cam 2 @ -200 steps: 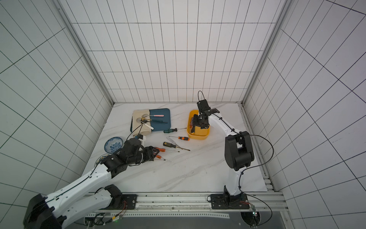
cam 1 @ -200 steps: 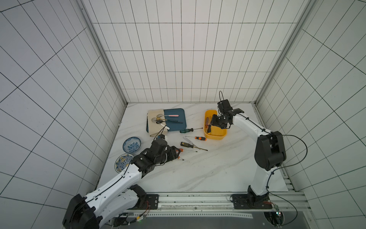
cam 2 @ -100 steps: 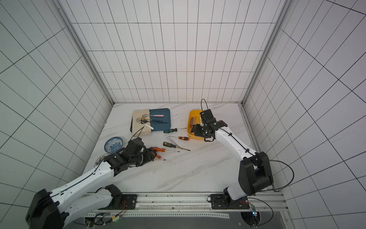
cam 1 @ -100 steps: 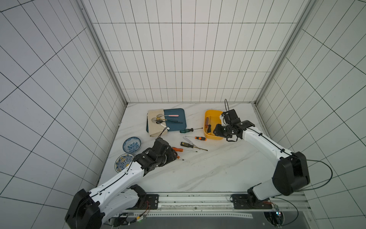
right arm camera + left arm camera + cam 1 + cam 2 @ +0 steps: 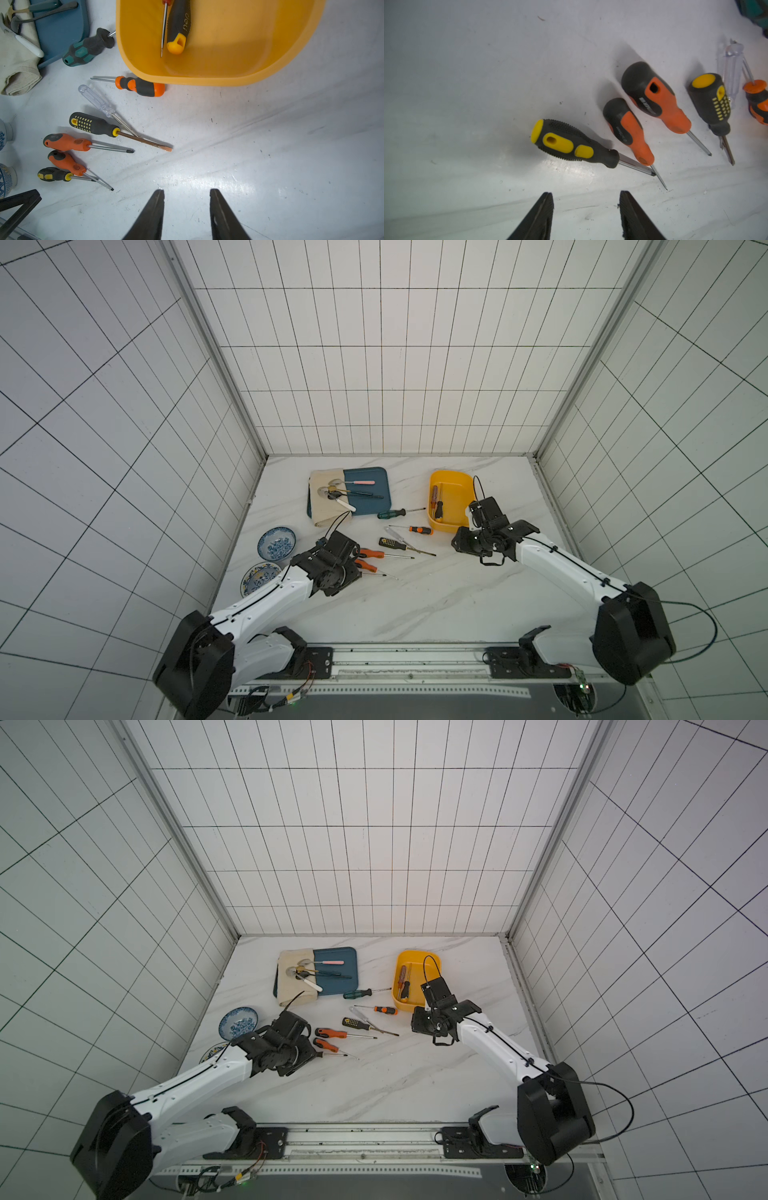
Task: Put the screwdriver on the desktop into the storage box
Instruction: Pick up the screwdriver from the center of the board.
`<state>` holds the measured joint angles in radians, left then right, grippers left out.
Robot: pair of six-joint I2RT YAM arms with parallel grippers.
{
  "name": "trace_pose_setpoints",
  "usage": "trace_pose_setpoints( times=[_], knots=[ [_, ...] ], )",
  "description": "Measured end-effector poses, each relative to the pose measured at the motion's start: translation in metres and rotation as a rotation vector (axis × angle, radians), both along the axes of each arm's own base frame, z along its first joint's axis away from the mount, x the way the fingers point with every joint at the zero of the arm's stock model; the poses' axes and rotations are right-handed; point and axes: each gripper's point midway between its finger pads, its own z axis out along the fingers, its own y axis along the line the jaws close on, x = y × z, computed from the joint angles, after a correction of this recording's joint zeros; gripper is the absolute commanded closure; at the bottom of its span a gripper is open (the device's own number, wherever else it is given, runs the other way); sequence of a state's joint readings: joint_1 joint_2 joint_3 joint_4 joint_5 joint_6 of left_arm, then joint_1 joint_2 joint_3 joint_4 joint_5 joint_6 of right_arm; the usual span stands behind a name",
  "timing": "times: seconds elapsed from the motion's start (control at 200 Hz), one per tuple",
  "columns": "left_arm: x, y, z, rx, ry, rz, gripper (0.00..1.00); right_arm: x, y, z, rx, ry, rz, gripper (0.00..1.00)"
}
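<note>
Several screwdrivers lie on the white desktop (image 5: 415, 605): a green-handled one (image 5: 390, 513), a short orange-black one (image 5: 419, 529), a clear-handled one (image 5: 395, 533), a black-yellow one (image 5: 390, 543) and two orange ones (image 5: 372, 553). A stubby black-yellow screwdriver (image 5: 571, 145) lies just ahead of my left gripper (image 5: 585, 196), which is open and empty. The yellow storage box (image 5: 455, 493) holds two screwdrivers (image 5: 178, 27). My right gripper (image 5: 187, 192) is open and empty above bare desktop, just in front of the box.
A dark blue tray (image 5: 374, 506) with a cream cloth (image 5: 324, 506) and cutlery sits at the back left. Two blue patterned bowls (image 5: 276, 542) (image 5: 259, 578) stand beside my left arm. Tiled walls close in three sides.
My right gripper has pulled back from over the storage box to the desktop in front of it. My left gripper has shifted slightly by the orange screwdrivers and its jaws have narrowed a little.
</note>
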<state>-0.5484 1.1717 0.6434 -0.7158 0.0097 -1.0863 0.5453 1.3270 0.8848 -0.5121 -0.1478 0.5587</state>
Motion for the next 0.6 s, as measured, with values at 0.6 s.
trace_pose_setpoints(
  times=[0.6],
  knots=[
    [0.013,0.015,-0.013,0.040,0.126,0.184,0.47,-0.015,-0.011,-0.017,-0.001,0.016,-0.032,0.60]
  ],
)
